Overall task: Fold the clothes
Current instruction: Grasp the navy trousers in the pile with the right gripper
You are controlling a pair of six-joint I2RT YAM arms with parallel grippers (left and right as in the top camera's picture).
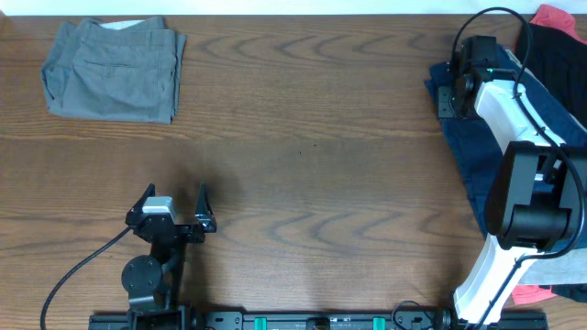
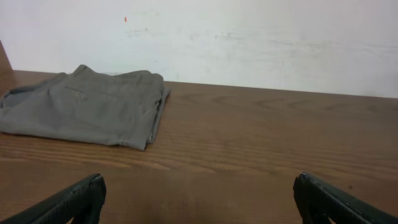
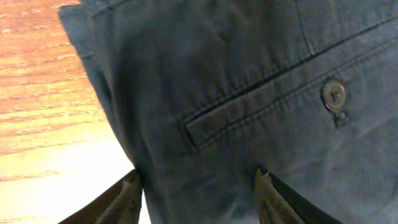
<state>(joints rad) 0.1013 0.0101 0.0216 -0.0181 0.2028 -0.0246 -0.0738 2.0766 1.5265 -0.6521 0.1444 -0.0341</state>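
Observation:
A dark navy blue pair of shorts lies spread at the table's right edge, partly under my right arm. In the right wrist view its back pocket and button fill the frame. My right gripper is at the shorts' far-left corner, its fingers apart, straddling flat navy cloth. A folded grey-olive pair lies at the far left and also shows in the left wrist view. My left gripper is wide open and empty over bare wood near the front.
A black garment and a coral-red one are heaped at the far right corner. More red cloth and grey cloth lie at the front right, by the right arm's base. A white wall stands behind the table.

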